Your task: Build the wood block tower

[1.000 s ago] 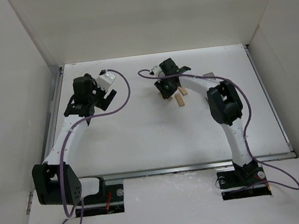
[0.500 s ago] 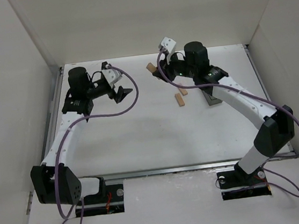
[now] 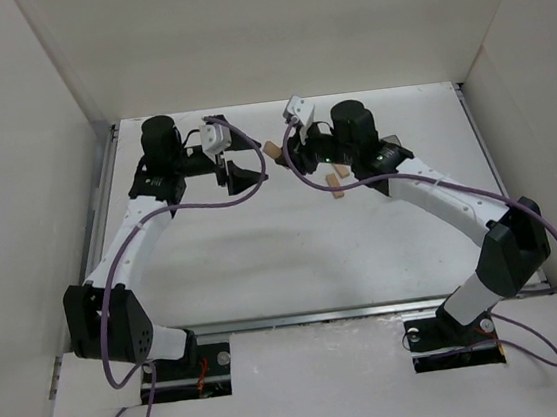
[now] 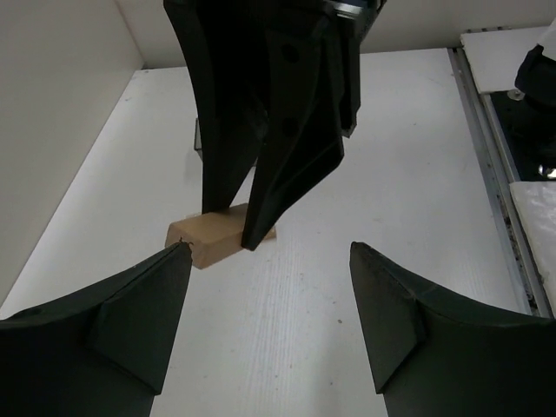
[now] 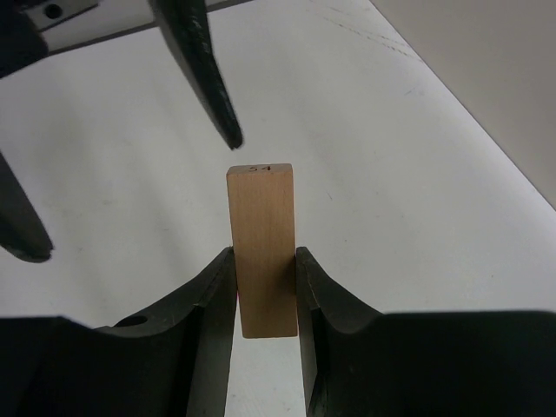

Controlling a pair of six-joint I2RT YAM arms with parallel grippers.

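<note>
Tan block (image 5: pixel 261 217) pinched in right hand (image 5: pixel 263 258), flanks covered by fingers | left hand (image 4: pixel 269 254) spread wide

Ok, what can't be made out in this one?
- Top external: the held wood block shows only in part, because the right gripper covers the rest.
- Left wrist: the right gripper's fingers hide the block's back, so whether it touches the table cannot be told.
- Right wrist: the block's lower end is buried between the fingers.
- Top external: the loose blocks sit partly under the right arm, so their count is unsure.
</note>
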